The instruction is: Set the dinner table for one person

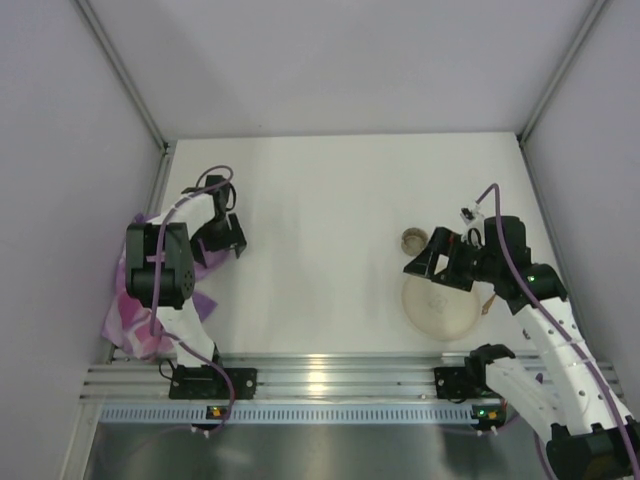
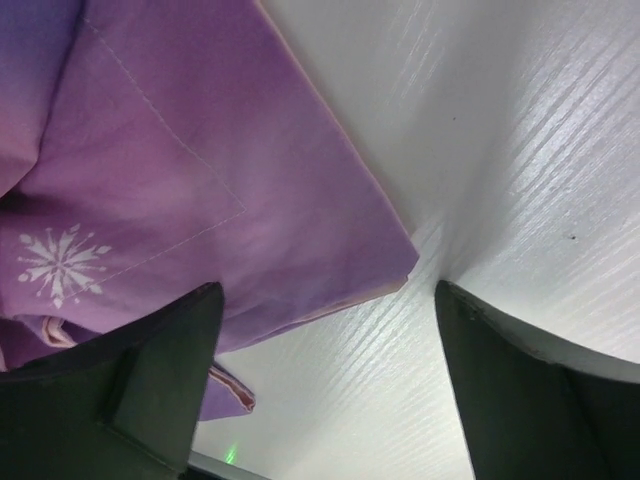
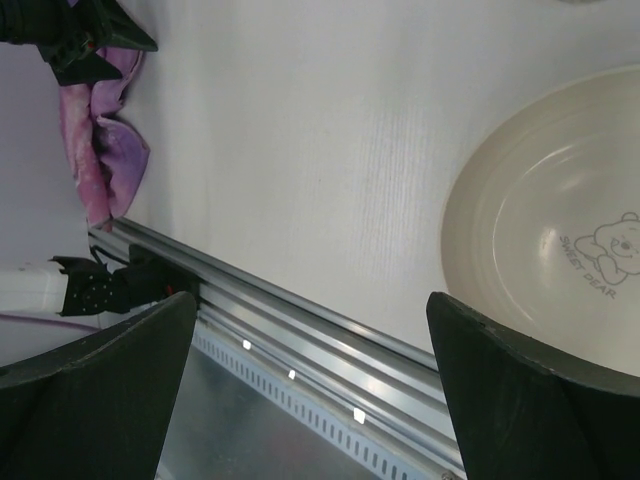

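The left gripper, spread and empty, hangs at the placemat corner on the table; the right gripper, also spread, is well apart from it, over the plate.

**Covered, cropped and unclear parts**

From above, the left arm covers the middle of the purple cloth, and the right gripper covers the far rim of the plate. A small round thing beyond the plate and a brown speck beside it are too small to identify. In the left wrist view the cloth runs off the top and left edges. In the right wrist view the plate and its bear print are cut by the right edge. Both wrist views crop their 2 fingers at the bottom.
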Tool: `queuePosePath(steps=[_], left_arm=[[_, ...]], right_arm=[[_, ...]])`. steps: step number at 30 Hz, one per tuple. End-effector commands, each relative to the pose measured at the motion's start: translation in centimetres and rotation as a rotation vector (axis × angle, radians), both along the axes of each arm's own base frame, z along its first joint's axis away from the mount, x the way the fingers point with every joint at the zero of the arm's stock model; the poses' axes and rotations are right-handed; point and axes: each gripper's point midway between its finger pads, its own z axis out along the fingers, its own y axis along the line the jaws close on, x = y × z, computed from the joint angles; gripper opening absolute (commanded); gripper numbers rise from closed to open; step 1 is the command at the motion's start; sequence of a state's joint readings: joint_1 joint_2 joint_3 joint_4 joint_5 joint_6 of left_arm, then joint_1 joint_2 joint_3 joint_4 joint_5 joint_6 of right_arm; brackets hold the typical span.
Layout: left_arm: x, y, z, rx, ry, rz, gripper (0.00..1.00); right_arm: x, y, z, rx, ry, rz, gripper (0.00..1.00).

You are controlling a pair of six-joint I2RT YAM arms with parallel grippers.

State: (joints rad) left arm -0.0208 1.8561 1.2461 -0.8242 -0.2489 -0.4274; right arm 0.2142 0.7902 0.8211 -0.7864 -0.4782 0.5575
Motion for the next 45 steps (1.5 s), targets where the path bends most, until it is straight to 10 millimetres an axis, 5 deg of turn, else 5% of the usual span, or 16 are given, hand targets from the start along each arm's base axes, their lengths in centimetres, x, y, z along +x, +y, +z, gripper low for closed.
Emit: queuePosePath(steps=[1,7,13,19,21,25,28,29,31,32,34,35,36,41,45], left_arm=[[-0.2,1.6,-2.3,0.014,0.040,0.035,0.88],[-0.8,2.1,-3.2,-0.006,0.061,0.032,0.54],[0.0,2.4,-3.5,-0.029,0.051,0.019,0.00],[3.1,-1.0,-1.5,-0.169,-0.034,0.008,0.00],[5.0,-3.1,0.1,-0.219,-0.089,0.003,0.00],[8.0,-10.9,2.4,-0.356,-0.145,-0.061,0.00],[11.0,-18.3,5.7,-0.425,-0.224,-0.142,0.00],[12.4,-22.1,6.9,-0.461,-0.255,-0.200,0.00],[13.7,-25.9,8.1,-0.529,-0.286,-0.206,0.00],[14.9,-29.7,9.5,-0.626,-0.322,-0.250,0.00],[16.0,-33.3,10.9,-0.756,-0.351,-0.246,0.16],[15.8,-35.7,11.7,-0.857,-0.339,-0.268,0.33],[16.9,-37.6,13.5,-0.963,-0.392,-0.256,0.98],[16.1,-41.0,19.0,-1.123,-0.488,-0.313,0.99],[15.9,-38.3,22.4,-1.053,-0.583,-0.335,0.99]], right_arm=[[0.4,-0.1,1.5,-0.016,-0.051,0.008,1.00],[0.9,-0.4,1.5,-0.040,-0.057,0.000,1.00],[1.1,-0.5,1.4,-0.055,-0.058,0.001,1.00],[1.2,-0.8,1.6,-0.073,-0.074,-0.005,1.00],[1.1,-1.0,1.3,-0.084,-0.071,-0.006,1.00],[1.1,-1.3,1.0,-0.103,-0.077,-0.012,1.00],[1.1,-1.7,0.6,-0.127,-0.079,-0.018,1.00],[1.1,-1.8,0.4,-0.134,-0.072,-0.021,1.00],[1.1,-2.0,0.3,-0.146,-0.078,-0.018,1.00],[1.1,-2.0,0.2,-0.150,-0.074,-0.017,1.00],[1.0,-2.1,0.1,-0.155,-0.074,-0.016,1.00],[1.0,-2.0,0.0,-0.156,-0.075,-0.014,1.00],[1.0,-2.1,0.0,-0.157,-0.074,-0.016,1.00],[1.4,-1.8,0.3,-0.143,-0.073,-0.013,1.00],[1.9,-1.1,1.1,-0.121,-0.086,0.007,1.00]])
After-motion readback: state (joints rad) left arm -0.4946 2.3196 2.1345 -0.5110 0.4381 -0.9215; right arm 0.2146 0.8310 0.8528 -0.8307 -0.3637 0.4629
